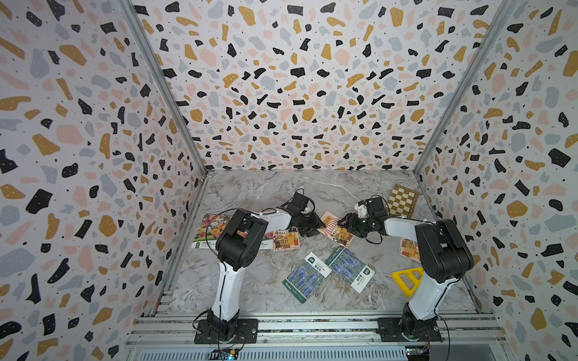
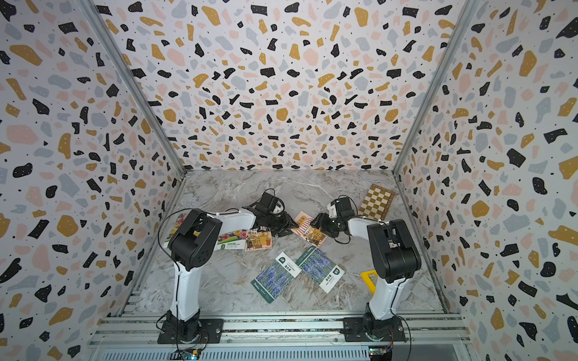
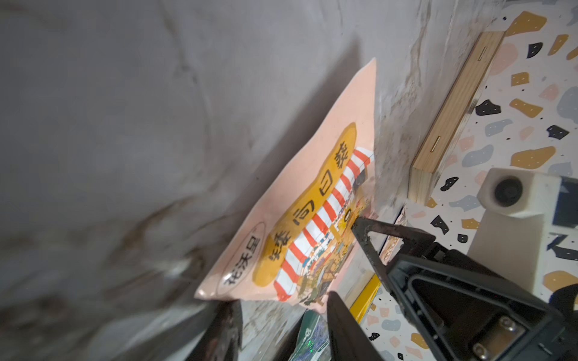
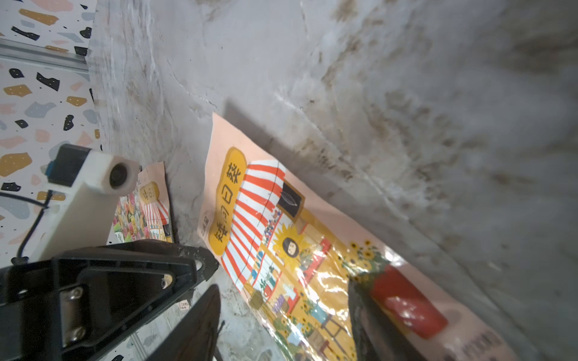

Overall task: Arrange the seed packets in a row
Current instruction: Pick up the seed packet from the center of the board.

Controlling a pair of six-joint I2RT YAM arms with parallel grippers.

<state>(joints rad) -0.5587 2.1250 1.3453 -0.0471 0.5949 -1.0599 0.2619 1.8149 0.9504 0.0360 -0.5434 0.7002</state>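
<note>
The step in hand looks like taking up the awning packet (image 1: 337,234), which lies askew between the two grippers, so that it can join the row. The left gripper (image 1: 313,230) faces it from one side and the right gripper (image 1: 344,222) from the other, their tips close together over it.

A flat, glossy packet gives little to hold. It would go best if one gripper steadies or tips the packet while the other takes an edge squarely. The helper should let go before the packet is carried. The packet's far corner casts a shadow on the table (image 1: 266,193), so it may already be a little raised. That raised edge would be the one to use.

The row so far lies behind the left gripper, toward its arm: flower packets (image 1: 206,233) and a second awning packet (image 1: 285,240). The new one should go just beside that last packet, edges parallel, with no overlap.

In the left wrist view the left fingers (image 3: 339,315) stand partly apart, with the packet's near edge just ahead of them and nothing clamped. In the right wrist view the right jaws stand wider. One finger (image 4: 362,312) is over the packet's face and the other is beside its edge over bare table. Whether that finger presses down cannot be told.
</note>
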